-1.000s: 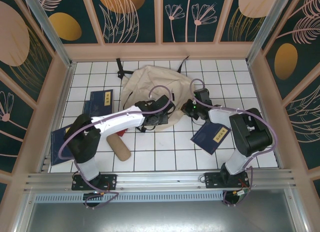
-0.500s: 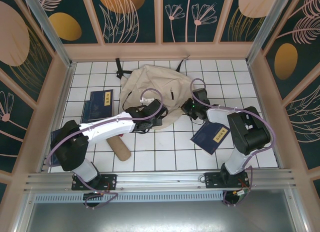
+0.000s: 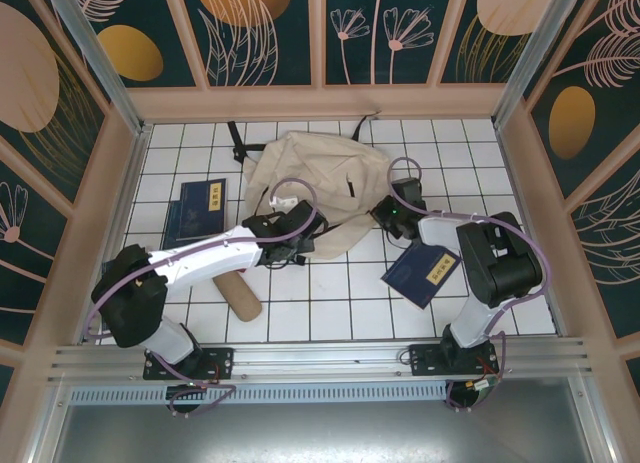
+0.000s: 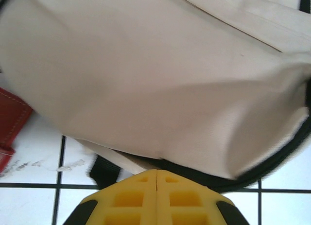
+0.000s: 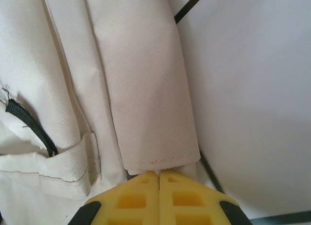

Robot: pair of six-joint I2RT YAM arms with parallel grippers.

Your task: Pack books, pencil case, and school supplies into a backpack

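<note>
Around the counter's middle, front to back, left claw (image 4: 156,172) and right claw (image 5: 159,173) pinch backpack (image 3: 318,168) fabric; thin holds may slip.

nothing legible: the yellow label (image 3: 214,195) on the left navy book (image 3: 190,218) and the one on the right book (image 3: 415,276) are too small to read.
</note>
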